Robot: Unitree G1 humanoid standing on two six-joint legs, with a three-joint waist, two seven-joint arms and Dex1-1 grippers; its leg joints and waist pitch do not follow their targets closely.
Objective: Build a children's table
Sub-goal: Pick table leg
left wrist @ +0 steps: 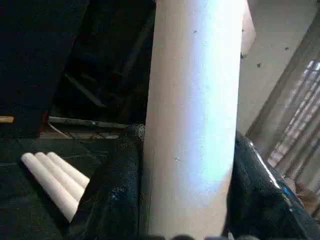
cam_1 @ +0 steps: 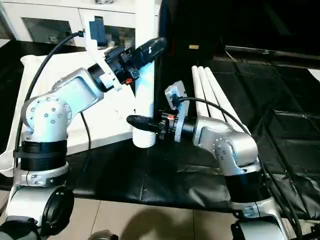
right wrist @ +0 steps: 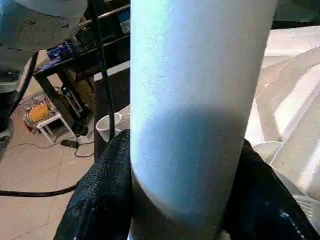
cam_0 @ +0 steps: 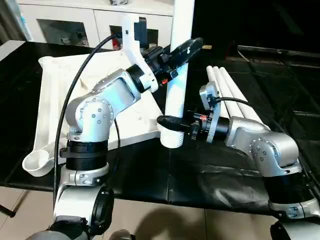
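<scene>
The white tabletop (cam_0: 65, 85) lies upside down on the black table, ribs up. At its near right corner a white tubular leg (cam_0: 176, 100) stands upright, with its flared end down at the corner socket. My left gripper (cam_0: 184, 50) is shut on the leg high up. In the left wrist view its black fingers (left wrist: 112, 200) press both sides of the leg (left wrist: 195, 125). My right gripper (cam_0: 167, 123) is shut on the same leg just above its base, and the right wrist view has its fingers (right wrist: 100, 200) hugging the leg (right wrist: 195, 100).
Three more white legs (cam_0: 235, 95) lie side by side on the black table to the right of the upright one. A round corner socket (cam_0: 37, 162) sticks out at the tabletop's near left. A white cabinet with glass doors (cam_0: 65, 25) stands behind.
</scene>
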